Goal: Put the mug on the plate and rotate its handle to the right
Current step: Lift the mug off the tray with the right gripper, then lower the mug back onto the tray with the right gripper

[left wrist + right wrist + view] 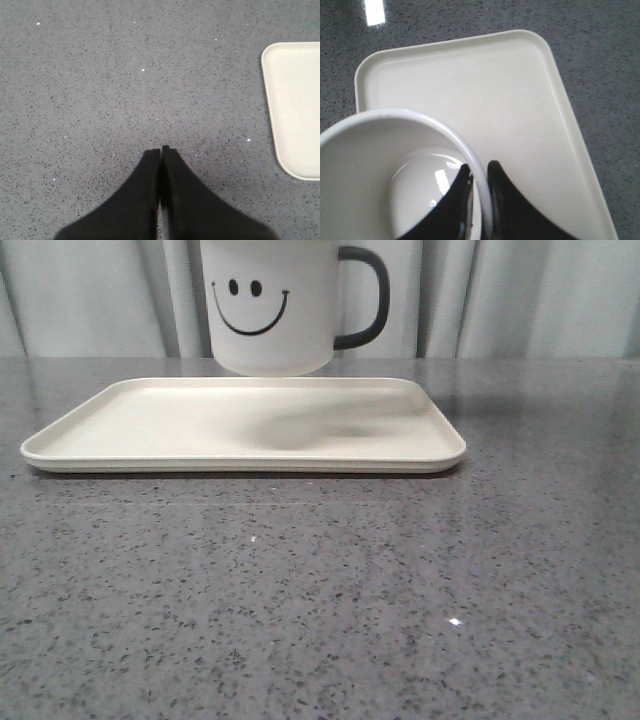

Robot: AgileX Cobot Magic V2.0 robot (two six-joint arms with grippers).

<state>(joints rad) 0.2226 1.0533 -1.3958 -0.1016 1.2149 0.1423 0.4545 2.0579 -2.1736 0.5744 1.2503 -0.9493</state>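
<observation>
Plate [120, 430]: under raised mug [268, 310], handle [366, 298] right. Right gripper [480, 172] pinches mug rim. Left gripper [160, 150] pressed together beside plate.

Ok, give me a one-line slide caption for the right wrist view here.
Right gripper pinching the rim of the empty white mug, held above the cream plate on the speckled grey table.
</observation>
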